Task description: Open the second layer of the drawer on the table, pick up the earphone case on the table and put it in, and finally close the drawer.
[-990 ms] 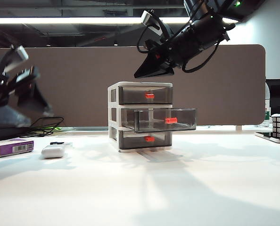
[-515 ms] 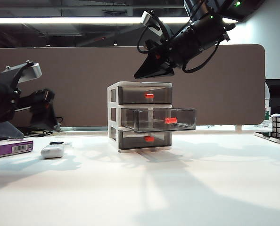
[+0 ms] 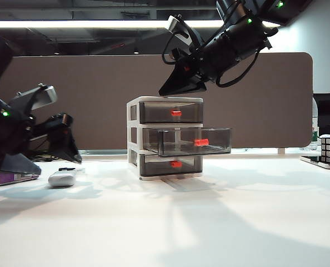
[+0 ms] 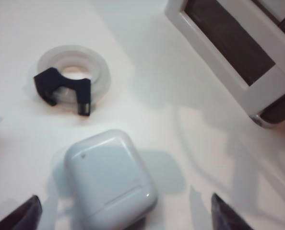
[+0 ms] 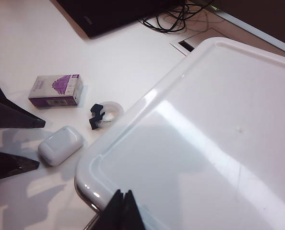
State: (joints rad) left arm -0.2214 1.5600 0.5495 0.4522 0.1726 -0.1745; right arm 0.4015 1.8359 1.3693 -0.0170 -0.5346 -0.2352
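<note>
With the second layer (image 3: 194,141) already pulled out, the left gripper (image 4: 125,213) hangs fingers spread around the earphone case (image 3: 62,178) at the bench's (image 3: 209,222) left, likely to knock the glossy case away if lowered off-centre, while the right gripper's (image 3: 181,86) fingers sit pinched together, empty, above the drawer (image 3: 165,103).

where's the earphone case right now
In the exterior view the earphone case lies on the table at far left, left of the drawer, beside a small clear tape roll, under the open left gripper.
</note>
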